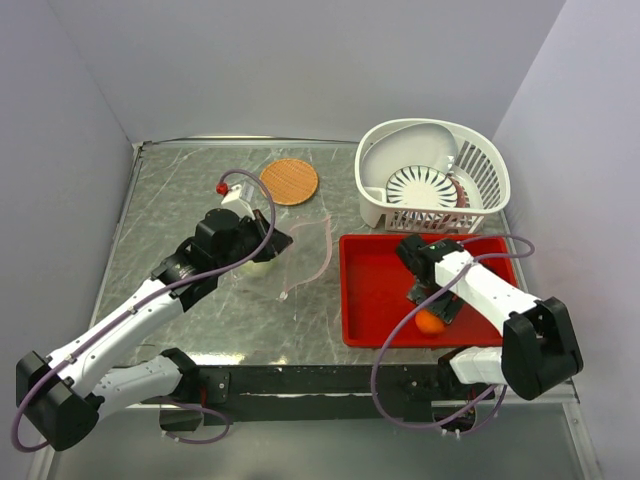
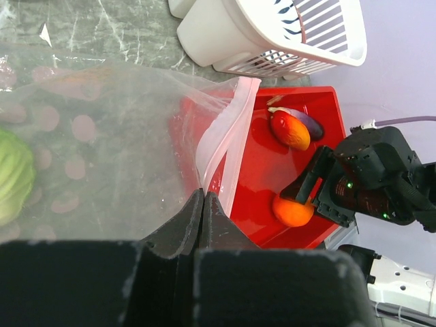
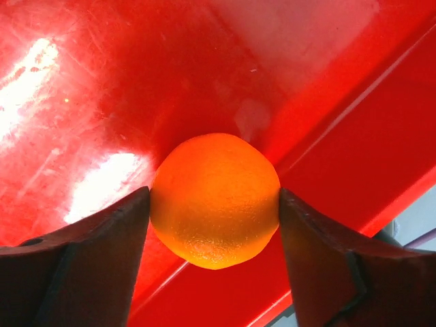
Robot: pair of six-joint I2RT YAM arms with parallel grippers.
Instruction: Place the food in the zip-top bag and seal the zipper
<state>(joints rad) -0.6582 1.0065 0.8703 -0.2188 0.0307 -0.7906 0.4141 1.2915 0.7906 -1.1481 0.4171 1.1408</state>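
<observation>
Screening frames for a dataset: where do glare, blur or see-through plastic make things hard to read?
Right wrist: white glare patches on the glossy red plastic tray; the orange toy ball is sharp. Left wrist: the clear plastic bag hazes the pale green cabbage-like ball seen through it. Top external: even light, faint sheen on the grey marbled table.

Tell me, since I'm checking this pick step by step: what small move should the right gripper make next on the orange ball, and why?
Probably finish closing the right gripper on the orange ball before any lift. Its fingers flank the ball on both sides in the red tray, at or near contact, but a firm grip isn't evident yet.
</observation>
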